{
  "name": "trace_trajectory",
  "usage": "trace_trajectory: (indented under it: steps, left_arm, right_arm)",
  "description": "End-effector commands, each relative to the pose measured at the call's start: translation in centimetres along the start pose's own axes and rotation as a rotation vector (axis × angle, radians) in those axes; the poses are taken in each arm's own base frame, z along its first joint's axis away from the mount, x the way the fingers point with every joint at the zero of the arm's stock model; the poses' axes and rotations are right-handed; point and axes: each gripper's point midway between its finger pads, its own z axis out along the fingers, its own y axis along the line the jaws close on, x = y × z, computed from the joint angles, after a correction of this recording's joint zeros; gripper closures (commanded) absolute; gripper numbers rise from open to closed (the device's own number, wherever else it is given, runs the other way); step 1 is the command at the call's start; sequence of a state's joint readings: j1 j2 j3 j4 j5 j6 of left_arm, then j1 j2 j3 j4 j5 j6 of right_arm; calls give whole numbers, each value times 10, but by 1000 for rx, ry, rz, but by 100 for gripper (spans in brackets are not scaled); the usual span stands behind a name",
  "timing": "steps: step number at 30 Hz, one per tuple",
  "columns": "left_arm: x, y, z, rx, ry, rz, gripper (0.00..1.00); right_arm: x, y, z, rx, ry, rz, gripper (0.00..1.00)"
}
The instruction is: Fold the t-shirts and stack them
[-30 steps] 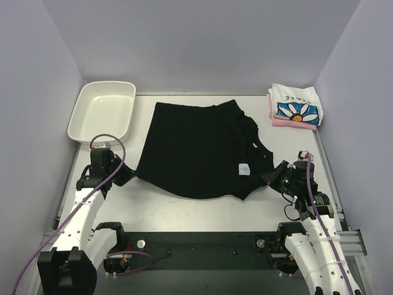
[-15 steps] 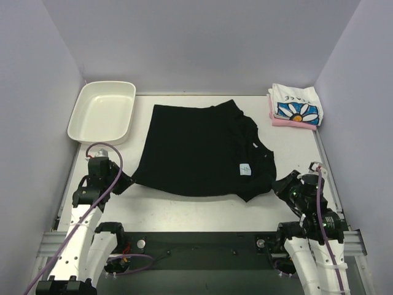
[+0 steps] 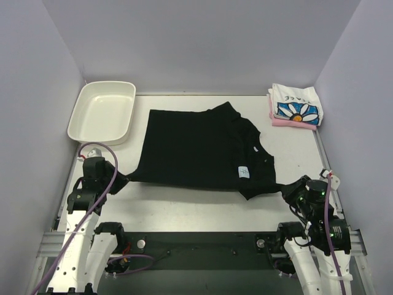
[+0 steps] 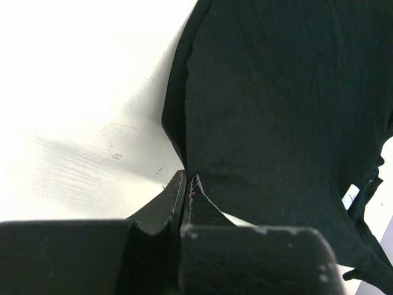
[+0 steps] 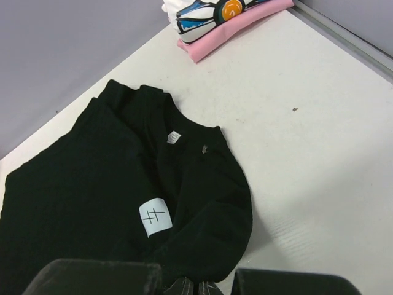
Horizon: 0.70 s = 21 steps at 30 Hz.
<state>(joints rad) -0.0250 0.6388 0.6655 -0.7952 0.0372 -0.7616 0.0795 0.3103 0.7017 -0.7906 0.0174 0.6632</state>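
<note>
The large black t-shirt [image 3: 196, 150] lies partly folded in the middle of the table, its small white tag [image 3: 244, 172] near the right side. My left gripper [image 3: 118, 182] is shut on the shirt's near left corner [image 4: 187, 169]. My right gripper [image 3: 286, 189] is shut on the shirt's near right corner [image 5: 202, 270]. The cloth is pulled taut between them along its near edge. The white t-shirt with blue daisy print [image 3: 296, 106] lies folded on the folded pink t-shirt [image 3: 288, 123] at the back right; both also show in the right wrist view [image 5: 221, 18].
A white plastic tray [image 3: 103, 110] stands at the back left corner. Purple walls close in the table at the back and both sides. The arm bases and cables sit along the near edge.
Both grippers have pulled back toward the near edge and outward, dragging the black shirt nearer and stretching its near edge straight.
</note>
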Motion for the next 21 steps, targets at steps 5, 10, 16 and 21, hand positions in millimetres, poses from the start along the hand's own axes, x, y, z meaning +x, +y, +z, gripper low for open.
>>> trace_trajectory:
  steps: [5,10,16,21]
  left_arm:
    - [-12,-12,10,18,-23,-17,100]
    - [-9,-12,39,-3,27,-32,100]
    - [-14,-13,67,-41,42,-49,100]
    - [-21,-14,88,-73,38,-57,100]
  right_arm:
    - [-12,3,2,23,-23,8,100]
    - [-12,13,26,26,27,-3,100]
    - [-23,20,54,60,15,19,100]
    - [-25,29,81,86,54,31,100]
